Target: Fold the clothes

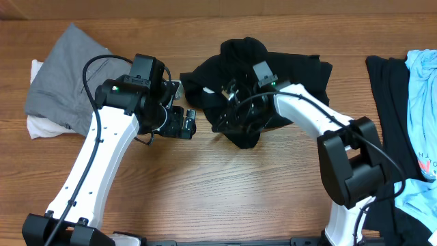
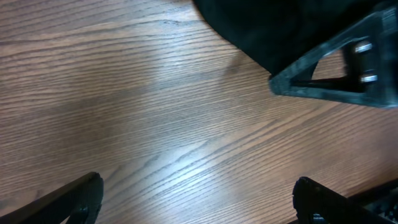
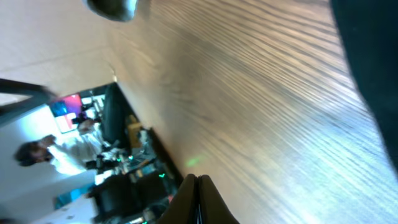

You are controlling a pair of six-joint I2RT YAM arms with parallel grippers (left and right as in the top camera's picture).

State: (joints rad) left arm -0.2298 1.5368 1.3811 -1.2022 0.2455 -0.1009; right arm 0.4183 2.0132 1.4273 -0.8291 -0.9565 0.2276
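Note:
A black T-shirt (image 1: 273, 68) lies crumpled at the table's back middle; in the left wrist view its edge (image 2: 280, 31) fills the top. My right gripper (image 1: 235, 106) hangs over the shirt's left part. In the right wrist view its fingers (image 3: 199, 186) are pressed together, with no cloth showing between them, and black fabric (image 3: 373, 62) runs along the right edge. My left gripper (image 1: 183, 124) sits just left of the shirt over bare wood. It is open, its fingertips (image 2: 87, 193) far apart with nothing between them.
A grey garment (image 1: 68, 75) lies on a white one (image 1: 39, 126) at the back left. At the far right are another black garment (image 1: 386, 96) and a light-blue one (image 1: 423, 75). The right gripper's frame (image 2: 342, 68) shows in the left wrist view.

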